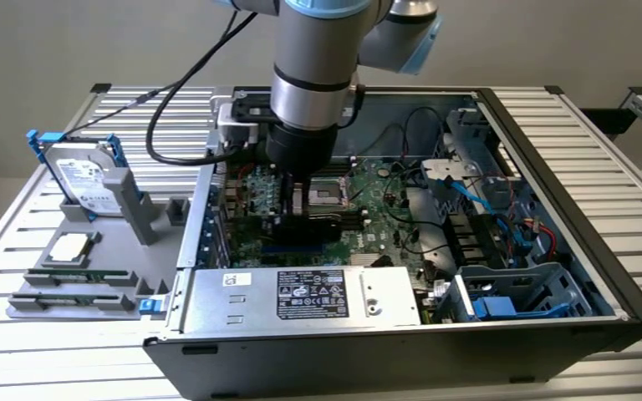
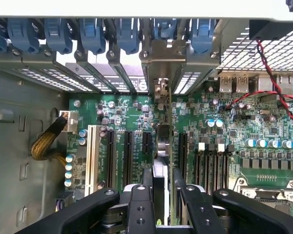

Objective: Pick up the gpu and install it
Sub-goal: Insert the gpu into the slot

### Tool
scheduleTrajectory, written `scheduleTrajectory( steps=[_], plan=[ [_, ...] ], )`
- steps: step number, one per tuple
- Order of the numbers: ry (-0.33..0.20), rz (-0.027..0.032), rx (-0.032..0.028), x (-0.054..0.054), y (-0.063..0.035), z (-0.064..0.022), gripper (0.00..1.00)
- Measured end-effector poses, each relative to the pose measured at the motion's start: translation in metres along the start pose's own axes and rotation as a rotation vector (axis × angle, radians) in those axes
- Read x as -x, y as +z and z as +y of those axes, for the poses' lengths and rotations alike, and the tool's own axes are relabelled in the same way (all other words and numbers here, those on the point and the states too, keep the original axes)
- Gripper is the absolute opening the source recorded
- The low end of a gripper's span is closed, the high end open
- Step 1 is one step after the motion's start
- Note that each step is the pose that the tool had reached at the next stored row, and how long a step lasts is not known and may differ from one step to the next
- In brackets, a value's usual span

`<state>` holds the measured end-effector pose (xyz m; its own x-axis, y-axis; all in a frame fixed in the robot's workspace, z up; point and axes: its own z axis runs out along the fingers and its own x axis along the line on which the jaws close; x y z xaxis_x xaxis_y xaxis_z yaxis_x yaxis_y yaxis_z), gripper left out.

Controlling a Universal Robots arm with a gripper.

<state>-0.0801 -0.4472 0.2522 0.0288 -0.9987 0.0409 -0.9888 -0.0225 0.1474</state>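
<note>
My gripper point(image 1: 298, 215) reaches down into the open computer case point(image 1: 588, 242), over the green motherboard point(image 1: 371, 205). In the wrist view the gpu point(image 2: 162, 141) stands edge-on between my two black fingers point(image 2: 139, 204), which are opening. Its thin green board runs along an expansion slot point(image 2: 181, 151), and its silver end bracket point(image 2: 161, 90) meets the row of rear slot openings. I cannot tell how deep the card sits in the slot. In the exterior view my arm hides most of the card.
A silver hard drive in blue rails point(image 1: 81, 180) stands on a grey fixture point(image 1: 98, 276) at the exterior view's left, with memory sticks point(image 1: 70, 299) lying on it. The power supply box point(image 1: 310, 296) fills the case's near side. Blue slot latches point(image 2: 93, 34) and cables point(image 2: 49, 144) border the slots.
</note>
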Motion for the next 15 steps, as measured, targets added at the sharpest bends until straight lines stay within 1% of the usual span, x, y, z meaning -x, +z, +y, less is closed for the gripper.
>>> scheduleTrajectory(
  steps=[1,2,3,4,6,7,8,9,11,15],
  plan=[
    [0.001,-0.0028,0.0091,0.0001,0.0000,0.0001,0.27],
    [0.001,-0.0047,0.0164,0.0000,0.0000,0.0001,0.27],
    [0.002,-0.0037,0.0175,-0.0003,-0.0002,-0.0001,0.27],
    [0.003,-0.0035,0.0198,-0.0004,-0.0003,-0.0003,0.27],
    [0.003,-0.0014,0.0215,-0.0006,-0.0003,-0.0005,0.27],
    [0.003,-0.0009,0.0195,-0.0007,-0.0003,-0.0005,0.27],
    [0.004,-0.0001,-0.0052,-0.0007,-0.0005,0.0001,0.27],
    [0.004,0.0018,-0.0265,-0.0008,-0.0009,0.0003,0.27],
    [0.003,0.0013,-0.0281,-0.0007,-0.0007,-0.0005,0.27],
    [0.003,0.0007,-0.0284,-0.0006,-0.0005,-0.0005,0.27]
  ],
)
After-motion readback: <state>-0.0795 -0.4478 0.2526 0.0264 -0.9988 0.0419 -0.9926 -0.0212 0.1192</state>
